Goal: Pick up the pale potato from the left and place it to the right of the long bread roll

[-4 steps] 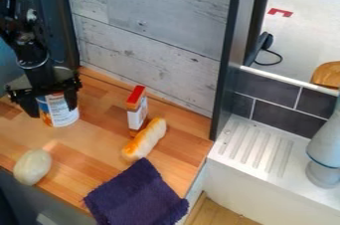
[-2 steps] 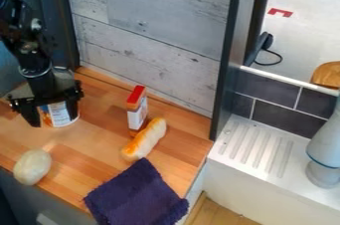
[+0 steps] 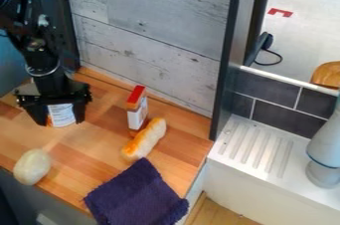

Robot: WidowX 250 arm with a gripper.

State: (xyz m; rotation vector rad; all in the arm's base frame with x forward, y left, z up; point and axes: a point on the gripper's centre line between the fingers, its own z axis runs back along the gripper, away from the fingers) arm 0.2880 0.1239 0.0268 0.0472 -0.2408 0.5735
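Apparently a Can [image 3: 61, 115] Behind Spread Fingers [image 3: 81, 111]

Well, from where I'm standing, the gripper [image 3: 61, 121] hangs in front of the can, at the back left of the worktop [image 3: 93, 152]. The fingers are parted, both on the near side of it. Whether either finger touches, I can't tell. The hand's bulk hides the lid end.

It looks upright, round and straight-walled, wrapped in a printed label. I'd take it for a stiff thing, hardly one to crush under an ordinary squeeze. How heavy is anyone's guess: full, it would have real heft and want a firm hold; spent, it would be light and easily nudged over. The label may be a touch slick, and a curved wall gives flat pads only a narrow line to bite on, so a lopsided pinch could let it roll or swivel.

I'd grip it straight across the middle, both fingers level and dead opposite each other, a bit below the top so the weight doesn't swing. Pinched only at the upper edge, it might tip.

As for its neighbours, the slim box [image 3: 137, 110] with the red top stands well to one side, the bread [image 3: 144, 139] just beside it. Nearer me are the pale lump [image 3: 32, 167] and the dark cloth [image 3: 136, 194], both apart from the can.
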